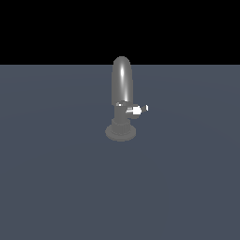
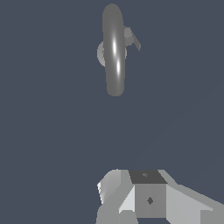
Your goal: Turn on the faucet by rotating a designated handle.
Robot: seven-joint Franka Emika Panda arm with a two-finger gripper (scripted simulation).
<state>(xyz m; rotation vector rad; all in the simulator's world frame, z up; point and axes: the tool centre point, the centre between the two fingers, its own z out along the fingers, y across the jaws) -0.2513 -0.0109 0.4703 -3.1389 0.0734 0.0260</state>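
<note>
The faucet [image 1: 122, 86] is glossy grey, with a tall arched spout, and stands upright on its round base on the dark floor, mid-scene in the exterior view. Its handle [image 1: 136, 110] is a short silver lever with a white tip that sticks out from the stem toward the exterior view's right. The wrist view looks down on the faucet [image 2: 114, 52], where the handle [image 2: 132, 39] juts out beside the spout. My gripper [image 2: 131, 176] appears only in the wrist view, well apart from the faucet. Its fingers [image 2: 114, 186] sit together with no gap showing and hold nothing. The arm does not show in the exterior view.
A flat dark blue-grey floor [image 1: 56, 187] spreads around the faucet on all sides. Beyond its far edge the background is black.
</note>
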